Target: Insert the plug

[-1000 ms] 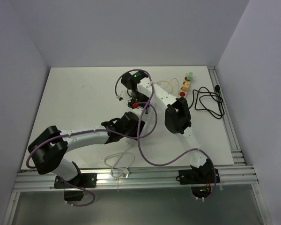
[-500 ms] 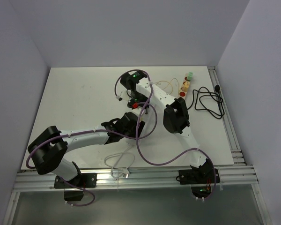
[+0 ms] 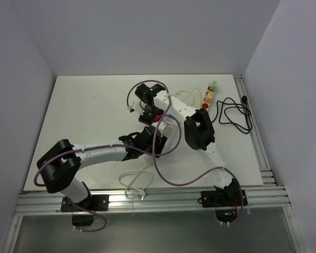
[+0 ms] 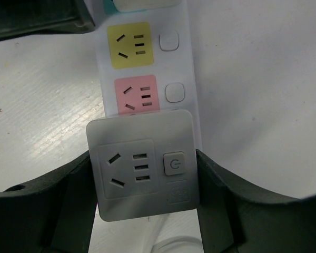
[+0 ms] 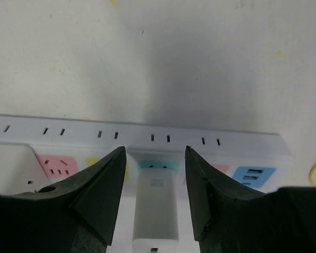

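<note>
A white power strip point(image 4: 184, 63) lies on the table with yellow point(image 4: 130, 45) and pink sockets point(image 4: 138, 94) and a separate grey socket cube on it. My left gripper point(image 4: 145, 182) is shut on that grey cube, one finger point(image 4: 68, 200) on each side. In the right wrist view the strip point(image 5: 121, 136) runs across, and a white plug point(image 5: 157, 205) sits in its teal socket point(image 5: 158, 164). My right gripper point(image 5: 155, 158) straddles the plug, open, with a small gap on each side. In the top view both grippers meet mid-table, left point(image 3: 147, 138) and right point(image 3: 150, 113), hiding most of the strip.
A second strip with coloured sockets point(image 3: 208, 95) lies at the back right beside a coiled black cable point(image 3: 233, 113). A thin cream wire point(image 3: 187, 96) loops near it. A white cable point(image 3: 132, 184) curls at the near edge. A purple arm cable point(image 3: 171, 182) drapes over the table.
The right wrist has shifted slightly left and nearer, down over the strip. The left arm has edged a little to the right. The grey cube stays in the left gripper.
</note>
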### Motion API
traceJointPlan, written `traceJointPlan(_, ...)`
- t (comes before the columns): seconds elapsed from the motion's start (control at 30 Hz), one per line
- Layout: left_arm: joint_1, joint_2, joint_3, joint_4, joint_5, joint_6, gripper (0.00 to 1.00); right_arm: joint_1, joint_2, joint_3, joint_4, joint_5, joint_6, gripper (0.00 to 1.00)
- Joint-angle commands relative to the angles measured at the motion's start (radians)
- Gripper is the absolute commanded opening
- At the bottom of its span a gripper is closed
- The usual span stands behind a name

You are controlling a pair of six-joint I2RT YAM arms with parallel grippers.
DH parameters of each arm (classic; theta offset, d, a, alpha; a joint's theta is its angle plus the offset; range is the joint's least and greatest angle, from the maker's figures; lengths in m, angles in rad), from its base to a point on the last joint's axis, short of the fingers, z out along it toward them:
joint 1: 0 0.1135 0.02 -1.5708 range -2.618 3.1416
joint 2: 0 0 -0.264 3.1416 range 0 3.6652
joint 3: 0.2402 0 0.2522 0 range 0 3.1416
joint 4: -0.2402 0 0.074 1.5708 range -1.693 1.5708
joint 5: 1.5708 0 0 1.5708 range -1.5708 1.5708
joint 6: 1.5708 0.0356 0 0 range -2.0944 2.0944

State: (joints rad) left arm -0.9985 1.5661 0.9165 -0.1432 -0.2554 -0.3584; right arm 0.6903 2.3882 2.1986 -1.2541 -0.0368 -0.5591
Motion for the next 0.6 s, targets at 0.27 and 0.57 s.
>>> traceJointPlan(0.27, 0.029, 0.003, 0.1, -0.062, -0.022, -0.031, 0.56, -0.06, -0.17, -0.002, 0.165, -0.129, 0.017, 0.8)
traceJointPlan(0.57, 0.078, 0.043, 0.111, -0.079, -0.108, -0.083, 0.56, -0.162, -0.358, -0.192, 0.516, -0.092, 0.232, 0.96)
